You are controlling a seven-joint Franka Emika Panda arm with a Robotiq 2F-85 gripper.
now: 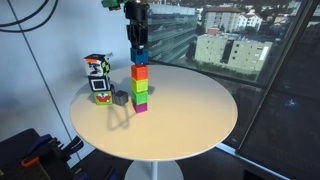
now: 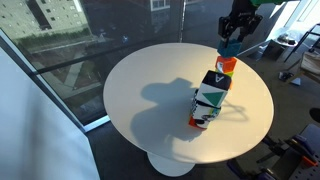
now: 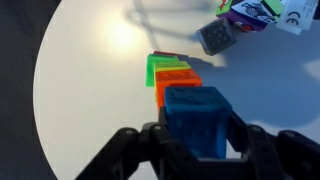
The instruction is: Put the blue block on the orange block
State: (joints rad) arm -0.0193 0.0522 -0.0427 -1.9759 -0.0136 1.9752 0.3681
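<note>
My gripper [image 3: 200, 140] is shut on the blue block [image 3: 198, 115]. It holds the block directly over a stack on the round white table [image 1: 190, 110]. The orange block [image 3: 178, 88] tops the stack, with a yellow-green cube, a green cube [image 3: 170, 68] and a magenta cube [image 3: 164, 55] under it. In both exterior views the gripper [image 1: 138, 48] [image 2: 231, 40] hangs straight down with the blue block [image 1: 139, 57] [image 2: 230, 47] just above the orange block [image 1: 139, 72] [image 2: 227, 64]. I cannot tell whether the two touch.
A multicoloured patterned cube toy [image 1: 97, 76] [image 2: 208, 100] stands beside the stack and hides its lower part in an exterior view. A small grey block [image 3: 213, 38] lies by the toy. Windows are behind the table.
</note>
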